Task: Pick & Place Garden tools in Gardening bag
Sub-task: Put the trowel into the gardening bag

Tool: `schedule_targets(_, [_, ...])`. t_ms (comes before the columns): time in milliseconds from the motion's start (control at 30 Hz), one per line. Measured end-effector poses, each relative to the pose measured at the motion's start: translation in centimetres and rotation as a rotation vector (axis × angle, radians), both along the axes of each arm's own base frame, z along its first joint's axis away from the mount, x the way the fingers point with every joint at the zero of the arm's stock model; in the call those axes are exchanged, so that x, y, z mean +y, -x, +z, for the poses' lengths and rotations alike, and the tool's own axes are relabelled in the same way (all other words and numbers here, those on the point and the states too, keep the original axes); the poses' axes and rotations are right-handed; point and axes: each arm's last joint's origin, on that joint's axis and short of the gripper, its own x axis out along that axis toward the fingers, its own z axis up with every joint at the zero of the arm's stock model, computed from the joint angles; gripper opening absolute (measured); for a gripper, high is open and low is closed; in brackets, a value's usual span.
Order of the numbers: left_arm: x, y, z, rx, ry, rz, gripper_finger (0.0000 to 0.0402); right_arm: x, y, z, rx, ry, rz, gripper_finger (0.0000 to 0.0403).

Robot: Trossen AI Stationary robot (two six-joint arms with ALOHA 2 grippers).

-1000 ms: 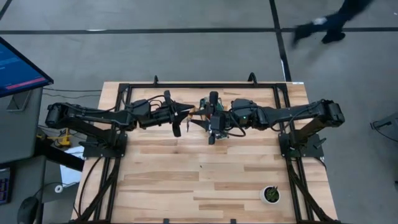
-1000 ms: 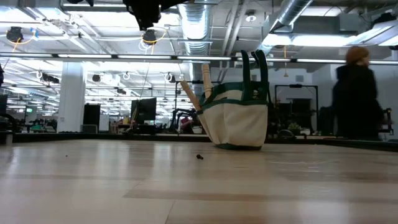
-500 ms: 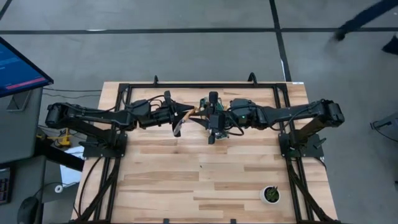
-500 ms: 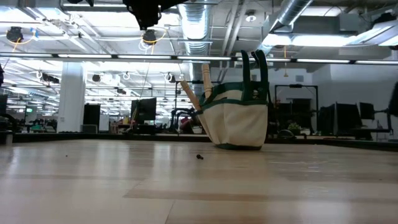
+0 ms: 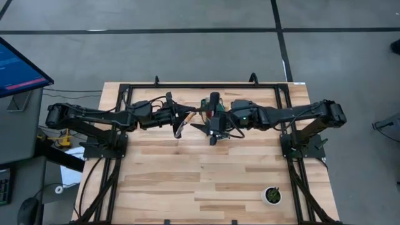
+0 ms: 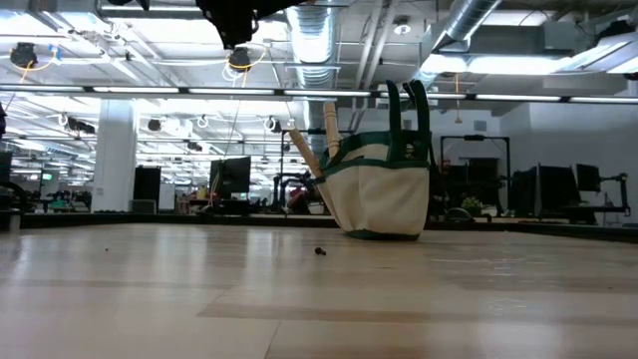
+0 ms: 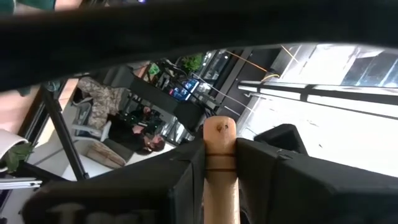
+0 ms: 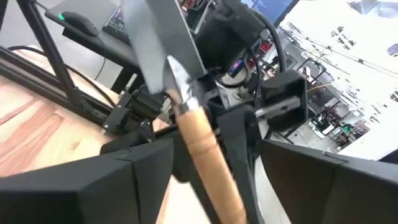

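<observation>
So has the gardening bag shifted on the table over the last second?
No. In the low view the gardening bag stands at the same spot against the background ceiling pipes, tool handles unchanged.

**Room and surroundings**

Grey concrete floor [image 5: 187,50] crossed by dark seam lines. Light wood-plank table [image 5: 206,181] at centre. Blue-lit monitor [image 5: 19,65] at 9–10 o'clock of the table. The low view shows an open ceiling with silver ducts [image 6: 469,25], strip lights [image 6: 199,92], a white column [image 6: 113,155] and distant desks with screens [image 6: 234,178].
</observation>
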Motion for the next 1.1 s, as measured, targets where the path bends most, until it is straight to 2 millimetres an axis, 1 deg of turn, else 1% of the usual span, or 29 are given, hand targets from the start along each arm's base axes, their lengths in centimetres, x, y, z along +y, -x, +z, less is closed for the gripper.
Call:
schedule_targets(33, [0.0, 0.0, 0.0, 0.001, 0.0, 0.003, 0.0059, 0.0, -0.3, 0.1, 0.003, 0.002, 0.003, 0.0234])
schedule_targets(133, [0.0, 0.0, 0.0, 0.002, 0.001, 0.014, 0.0059, 0.1, -1.5, -0.4, 0.067, 0.007, 0.002, 0.0237])
schedule_targets(300, [0.0, 0.0, -0.1, 0.008, 0.001, 0.014, 0.0059, 0.2, -3.2, -0.4, 0.13, 0.018, -0.011, 0.0222])
schedule_targets(433, [0.0, 0.0, 0.0, 0.01, -0.02, 0.016, 0.0059, 0.6, -3.8, 0.2, 0.165, 0.027, -0.007, 0.0212])
schedule_targets(567, [0.0, 0.0, -0.1, 0.012, -0.024, 0.016, 0.0059, 0.7, -3.7, 1.1, 0.16, 0.031, -0.008, 0.0198])
schedule_targets(700, [0.0, 0.0, -0.1, 0.014, -0.031, 0.017, 0.0059, 0.6, -3.4, 1.4, 0.167, 0.054, -0.05, 0.0167])
schedule_targets(833, [0.1, 0.0, -0.1, 0.014, -0.031, 0.018, 0.0059, 0.3, -3.3, 1.3, 0.185, 0.054, -0.055, 0.0132])
schedule_targets(933, [0.1, 0.0, -0.1, 0.018, -0.043, 0.017, 0.0059, 0.3, -3.2, 1.1, 0.201, 0.06, -0.055, 0.0114])
schedule_targets(1000, [0.0, 0.0, -0.1, 0.023, -0.04, 0.014, 0.0059, 0.6, -3.2, 1.1, 0.205, 0.069, -0.046, 0.0099])
schedule_targets(1100, [0.0, 0.0, -0.1, 0.021, -0.029, 0.004, 0.0059, 0.9, -3.2, 1.3, 0.188, 0.096, -0.058, 0.0065])
